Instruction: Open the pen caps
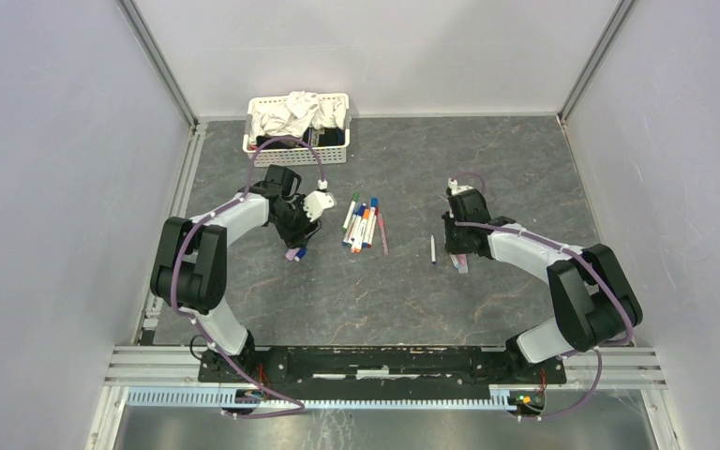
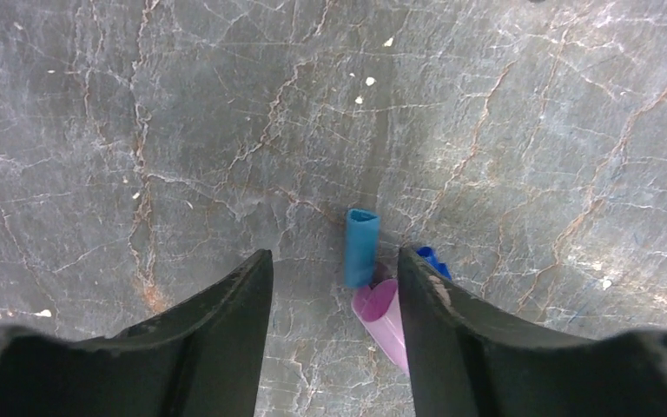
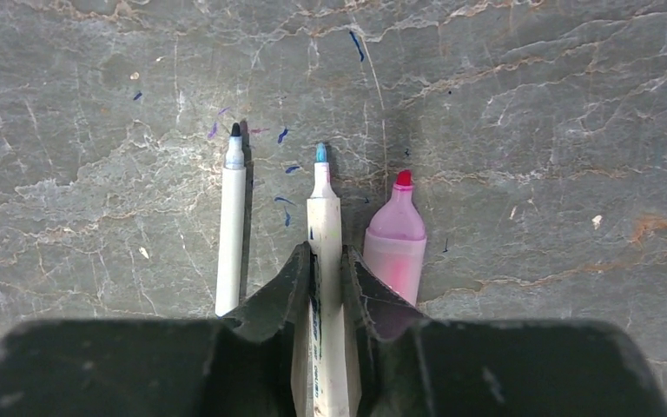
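Right wrist view shows the right end effector (image 3: 324, 261) closed tight on a white-barrelled marker pen with a bare light-blue tip (image 3: 323, 213), at frame centre between a thinner white dark-tipped pen (image 3: 232, 217) on its left and a wide pink plastic highlighter (image 3: 395, 243) on its right, over the grey marbled counter (image 3: 530, 130). Left wrist view shows the left end effector (image 2: 334, 259) wide apart and empty, a short blue plastic cap (image 2: 361, 248) and a lilac-pink cap (image 2: 384, 320) lying lower centre between its fingers (image 2: 226, 339). Top external view shows a cluster of white pens with coloured ends (image 1: 361, 223) mid-frame.
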